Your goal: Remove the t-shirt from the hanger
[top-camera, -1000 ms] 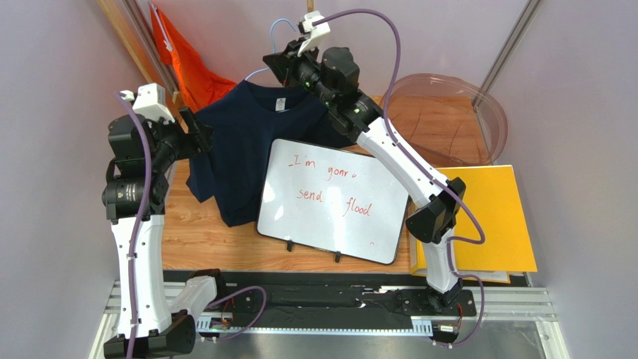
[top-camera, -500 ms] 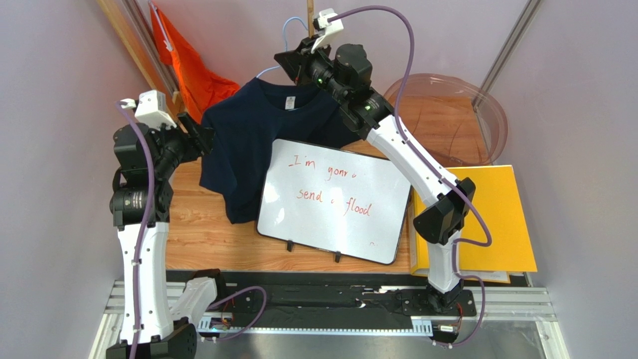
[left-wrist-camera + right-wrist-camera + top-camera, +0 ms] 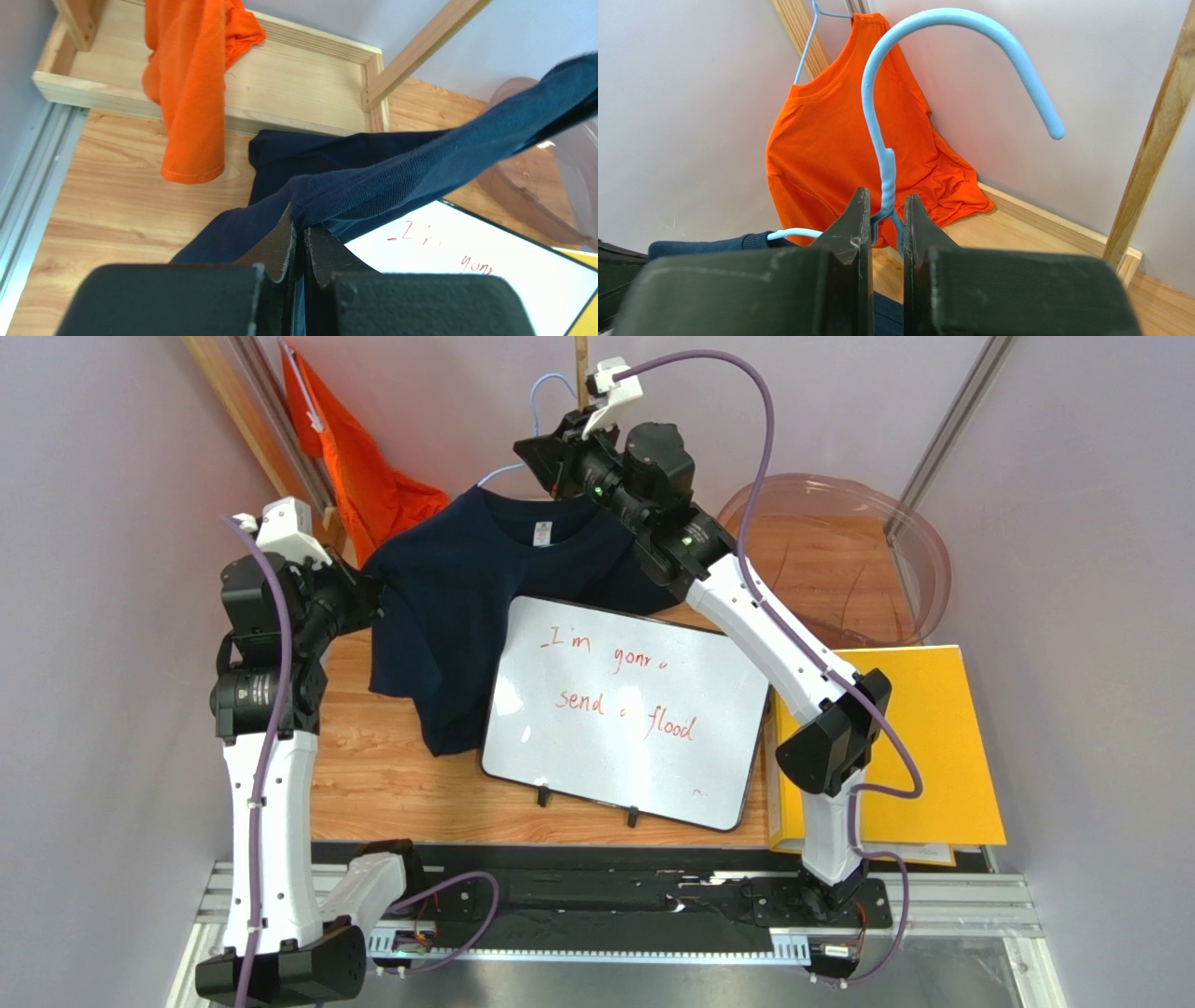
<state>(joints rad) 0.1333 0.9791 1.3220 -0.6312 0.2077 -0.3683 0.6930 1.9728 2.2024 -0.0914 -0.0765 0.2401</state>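
A navy t-shirt (image 3: 470, 602) hangs on a light blue hanger (image 3: 540, 399) above the table, its lower half draped onto the wood. My right gripper (image 3: 550, 451) is shut on the hanger's twisted neck (image 3: 887, 183) just below the hook. My left gripper (image 3: 368, 592) is shut on the shirt's left sleeve edge (image 3: 330, 199), and the fabric stretches taut from its fingers up to the right. The hanger's arms are hidden inside the shirt except a short pale stretch (image 3: 794, 233).
A whiteboard (image 3: 624, 707) with red writing lies over the shirt's lower right. An orange t-shirt (image 3: 351, 462) hangs on another hanger at the back left by a wooden frame (image 3: 309, 49). A clear round tub (image 3: 870, 546) and a yellow folder (image 3: 926, 742) are at the right.
My left gripper has closed on the navy shirt's sleeve edge. The right arm moved the hanger slightly right.
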